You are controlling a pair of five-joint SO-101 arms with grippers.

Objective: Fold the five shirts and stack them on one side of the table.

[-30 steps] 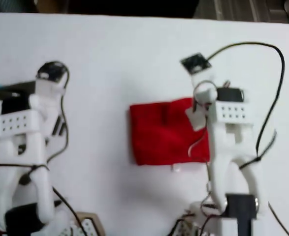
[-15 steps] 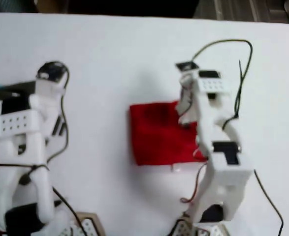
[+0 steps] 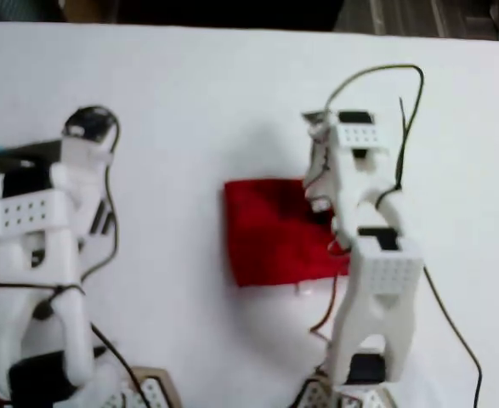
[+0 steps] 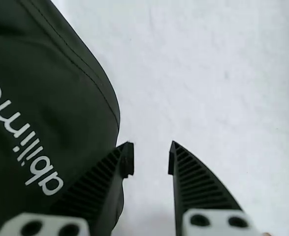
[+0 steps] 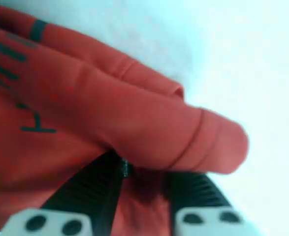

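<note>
Red shirt [image 3: 270, 242] lies central on the table [image 3: 172, 76], its right fold pinched by the right gripper [image 5: 144, 184]; best carry it left, low and even, freeing once edges meet. Left gripper [image 4: 149, 162] gapes beside a dark shirt [image 4: 36, 98]

The left arm [image 3: 36, 246], at the high view's left, and the right arm [image 3: 375, 272], right of centre, are white plastic with hole-dotted panels, black motor blocks and thin black cables [image 3: 385, 67]. The left gripper [image 4: 149, 156] and right gripper [image 5: 144, 173] show black ribbed wedge fingers on white bases with round holes.
</note>
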